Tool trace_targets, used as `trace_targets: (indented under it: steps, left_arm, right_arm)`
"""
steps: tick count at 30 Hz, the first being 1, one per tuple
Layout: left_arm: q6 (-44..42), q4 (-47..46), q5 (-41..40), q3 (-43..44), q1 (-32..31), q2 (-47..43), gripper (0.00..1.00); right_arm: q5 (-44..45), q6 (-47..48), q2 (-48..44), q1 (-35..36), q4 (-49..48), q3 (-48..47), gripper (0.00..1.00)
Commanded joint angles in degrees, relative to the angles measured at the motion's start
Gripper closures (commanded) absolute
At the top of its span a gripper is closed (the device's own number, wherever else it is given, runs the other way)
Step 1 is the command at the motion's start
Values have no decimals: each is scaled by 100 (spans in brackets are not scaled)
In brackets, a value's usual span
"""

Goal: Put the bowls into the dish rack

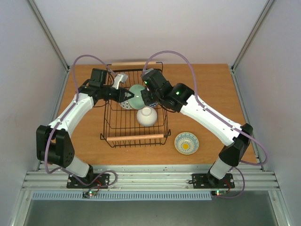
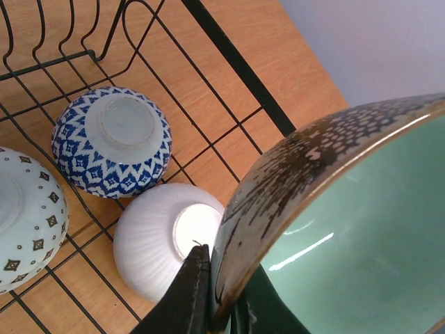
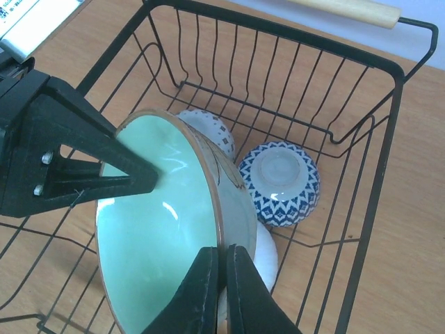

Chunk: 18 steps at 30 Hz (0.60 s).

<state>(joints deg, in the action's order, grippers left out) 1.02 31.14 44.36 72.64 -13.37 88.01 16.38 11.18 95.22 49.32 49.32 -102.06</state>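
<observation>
A pale green bowl point(image 1: 137, 94) with a brown speckled outside is held tilted above the black wire dish rack point(image 1: 135, 137). My left gripper point(image 1: 126, 94) is shut on its rim point(image 2: 219, 292); my right gripper point(image 1: 145, 97) is shut on the opposite rim point(image 3: 224, 268). Below it, upside down in the rack point(image 3: 389, 125), lie a blue-and-white bowl point(image 3: 281, 182), a white ribbed bowl point(image 2: 167, 240) and a dotted white bowl point(image 2: 24, 216). In the top view the white bowl point(image 1: 146, 116) shows in the rack's middle.
A pale bowl with a blue rim and yellow centre point(image 1: 186, 143) sits upright on the wooden table point(image 1: 216, 89), right of the rack's near wooden handle. White walls enclose the table on the left, right and back.
</observation>
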Motion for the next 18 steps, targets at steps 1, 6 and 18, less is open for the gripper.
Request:
trace_targets:
  steps: [1,6,18]
  left_arm:
    - [-368,-27,246,145,-75,-215,100]
    - [-503,78,329,187,-62,-200,99]
    - [-977,330,1274,249,-28,-250,99]
  right_arm:
    - [90,55,-116,-45,-519,-128,99]
    - [-190,117,-607,-53,-1040,421,62]
    - [-1938,-365,-1679,-464,-2094,1830,17]
